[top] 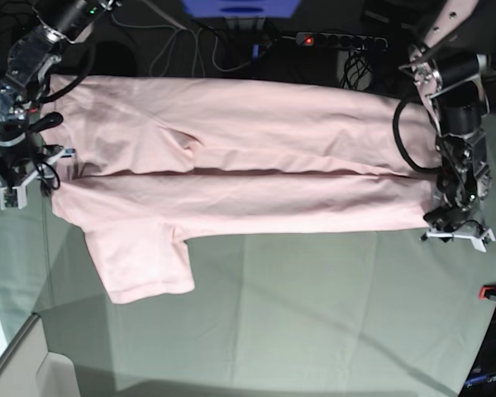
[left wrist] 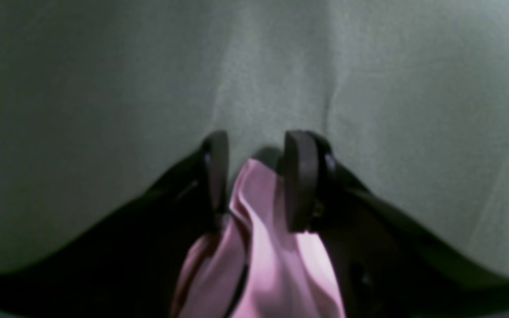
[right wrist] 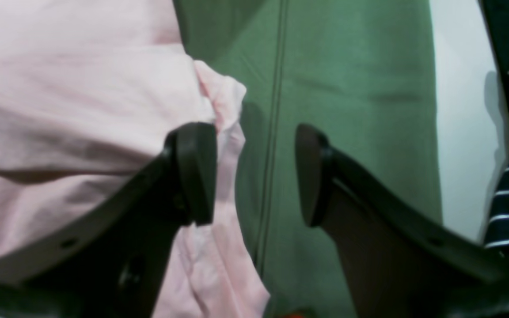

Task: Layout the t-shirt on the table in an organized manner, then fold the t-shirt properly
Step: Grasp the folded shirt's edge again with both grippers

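Pale pink cotton t-shirt (top: 231, 165), spread lengthwise across creased grey-green cloth table (top: 314, 314), bare near side; left gripper (left wrist: 256, 181) pinching its hem, right gripper (right wrist: 254, 174) parted beside opposite edge.

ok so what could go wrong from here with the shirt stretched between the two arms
1. The left hand pinches only a narrow bunch of the t-shirt, so a pull might slip the fabric out.
2. The right hand stands open, with one finger over the shirt's edge; closing here may catch little cloth.
3. The near sleeve lies splayed on the table, and dragging may bunch it.
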Robot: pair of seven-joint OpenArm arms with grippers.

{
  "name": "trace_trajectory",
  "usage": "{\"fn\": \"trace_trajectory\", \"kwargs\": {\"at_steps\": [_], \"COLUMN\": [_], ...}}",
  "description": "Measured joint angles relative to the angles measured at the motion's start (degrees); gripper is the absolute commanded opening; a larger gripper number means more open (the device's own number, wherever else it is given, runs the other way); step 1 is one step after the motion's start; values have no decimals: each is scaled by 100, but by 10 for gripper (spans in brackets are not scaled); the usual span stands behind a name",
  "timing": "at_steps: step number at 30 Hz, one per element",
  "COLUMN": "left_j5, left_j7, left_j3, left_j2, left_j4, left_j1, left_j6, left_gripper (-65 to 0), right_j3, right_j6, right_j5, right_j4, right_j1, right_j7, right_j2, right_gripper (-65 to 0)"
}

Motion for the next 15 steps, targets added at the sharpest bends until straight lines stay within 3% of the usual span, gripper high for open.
{"fn": "trace_trajectory", "kwargs": {"at_steps": [2, 4, 10, 15], "left_j5": [4, -2, -26, -17], "left_j7": [4, 7, 0, 173], "left_j3": [0, 0, 0, 4], "left_j2": [0, 0, 4, 98], "left_j4": [0, 0, 74, 841], "left_j1": [15, 31, 116, 501], "left_j6": [0, 0, -2, 48], "left_gripper": [-527, -638, -650, -650], "right_j3": [0, 2, 2, 2], "right_j6": [0, 0, 0, 0], "right_j5": [0, -2, -2, -7], "right_j4": [0, 0, 4, 7], "right_j1": [2, 9, 61, 111], "right_j7": [0, 0, -2, -11], "right_j2": [-2, 0, 0, -2], "right_gripper": [-355, -355, -355, -355]}}
